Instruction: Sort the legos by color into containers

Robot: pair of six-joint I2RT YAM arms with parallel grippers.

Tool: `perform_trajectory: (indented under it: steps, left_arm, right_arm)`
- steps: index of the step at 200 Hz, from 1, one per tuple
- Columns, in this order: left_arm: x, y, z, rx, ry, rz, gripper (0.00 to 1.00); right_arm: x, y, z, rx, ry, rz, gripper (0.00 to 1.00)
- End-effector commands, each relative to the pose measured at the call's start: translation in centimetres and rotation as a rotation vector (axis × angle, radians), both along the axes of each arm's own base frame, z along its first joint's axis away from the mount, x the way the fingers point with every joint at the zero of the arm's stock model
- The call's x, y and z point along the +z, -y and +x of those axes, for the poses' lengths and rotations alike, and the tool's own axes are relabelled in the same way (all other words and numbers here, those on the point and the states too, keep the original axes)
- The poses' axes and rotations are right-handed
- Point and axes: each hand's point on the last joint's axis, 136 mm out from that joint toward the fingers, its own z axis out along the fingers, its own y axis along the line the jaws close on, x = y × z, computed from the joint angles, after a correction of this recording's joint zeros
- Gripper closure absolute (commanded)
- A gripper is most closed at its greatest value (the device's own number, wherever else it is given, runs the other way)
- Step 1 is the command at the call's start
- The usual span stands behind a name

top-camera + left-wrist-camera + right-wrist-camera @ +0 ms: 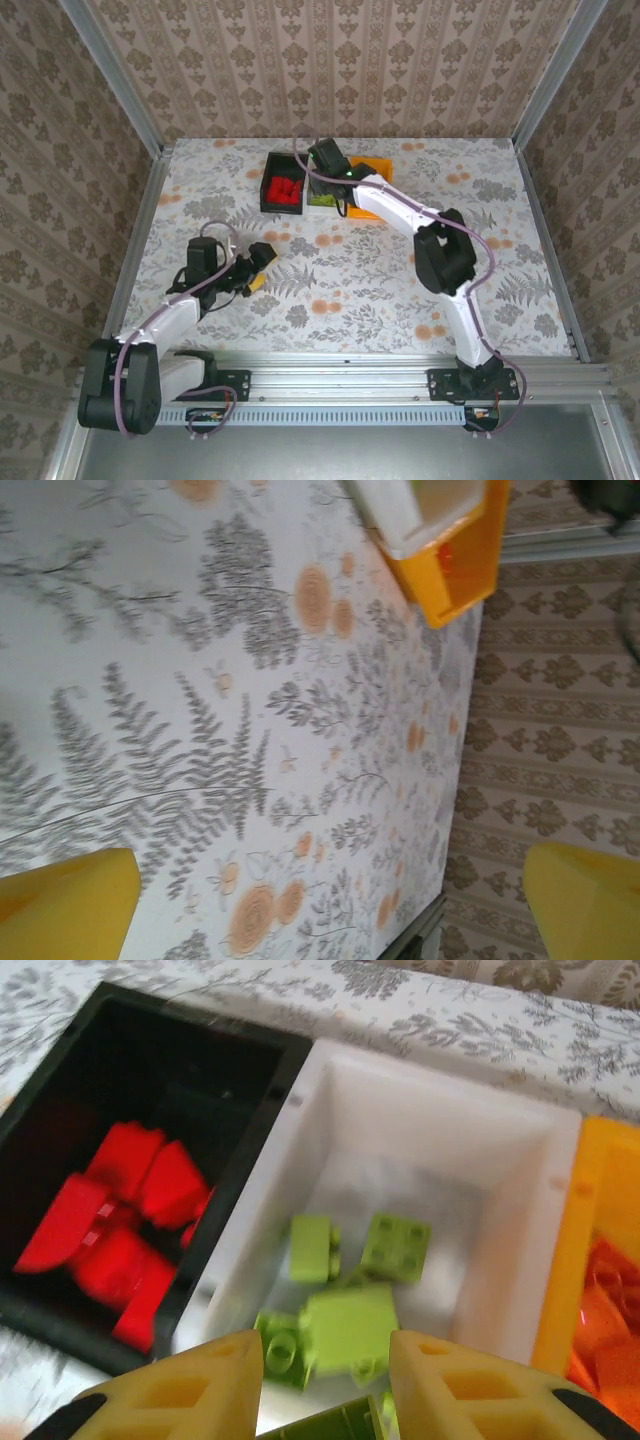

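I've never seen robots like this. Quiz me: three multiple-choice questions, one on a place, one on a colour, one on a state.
1. Where is the right end effector?
A. above the white bin
B. at the table's near edge
C. beside the left arm's base

2. What colour are the bricks in the black bin?
A. lime green
B. red
C. orange

3. How is the left end effector set?
A. shut on a brick
B. open and empty
C. shut on a bin wall

Answers:
1 A, its camera looks down into that bin, a lime green brick between its fingers.
2 B, red bricks pile there.
3 B, its fingers stand wide apart.
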Motion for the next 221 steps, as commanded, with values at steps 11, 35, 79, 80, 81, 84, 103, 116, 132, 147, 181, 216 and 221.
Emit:
perform_trajectory:
  steps: [11, 35, 79, 80, 81, 84, 103, 116, 132, 147, 181, 216, 221]
  left_arm:
    - [4.2, 1.0, 1.1, -0.041, 0.144, -0.042, 0.00]
    - [4.4, 1.1, 1.1, -0.053, 0.144, -0.035, 0.00]
    - [5.5, 1.3, 1.0, -0.062, 0.165, -0.035, 0.00]
    - [5.6, 1.3, 1.0, -0.062, 0.166, -0.034, 0.00]
    - [5.6, 1.3, 1.0, -0.062, 0.166, -0.033, 0.00]
    - [5.7, 1.3, 1.0, -0.063, 0.169, -0.028, 0.00]
    - [6.7, 0.8, 0.7, -0.055, 0.194, 0.009, 0.00]
    - [7.7, 0.3, 0.4, -0.045, 0.226, 0.054, 0.00]
    - [9.3, -0.9, 0.0, -0.013, 0.283, 0.143, 0.00]
    - [10.8, -2.4, -0.6, 0.031, 0.339, 0.243, 0.00]
    - [12.4, -7.8, -1.4, 0.291, 0.422, 0.527, 0.00]
    - [12.7, -9.5, -0.8, 0.413, 0.619, 0.642, 0.00]
    - [12.2, -10.0, -0.6, 0.442, 0.607, 0.659, 0.00]
  right_arm:
    - [-1.4, -0.2, -0.5, 0.056, -0.086, -0.074, 0.56]
    - [0.9, -0.4, -0.4, 0.068, -0.054, -0.060, 0.44]
    - [8.1, -0.8, -2.1, 0.092, 0.063, 0.006, 0.35]
    - [8.2, -0.9, -2.2, 0.093, 0.064, 0.006, 0.35]
    - [8.5, -0.8, -2.3, 0.093, 0.069, 0.008, 0.35]
    - [9.1, -0.9, -2.6, 0.097, 0.078, 0.013, 0.34]
    - [12.4, -0.6, -5.0, 0.106, 0.135, 0.034, 0.32]
    - [14.4, 0.0, -7.3, 0.117, 0.181, 0.052, 0.30]
    - [16.3, 1.3, -11.2, 0.138, 0.232, 0.073, 0.26]
    - [17.8, 2.6, -15.3, 0.163, 0.296, 0.115, 0.21]
    - [17.9, 7.2, -23.6, 0.193, 0.409, 0.113, 0.00]
    - [13.8, 16.4, -25.8, -0.161, 0.496, 0.094, 0.00]
    - [13.6, 17.4, -26.1, -0.176, 0.507, 0.076, 0.00]
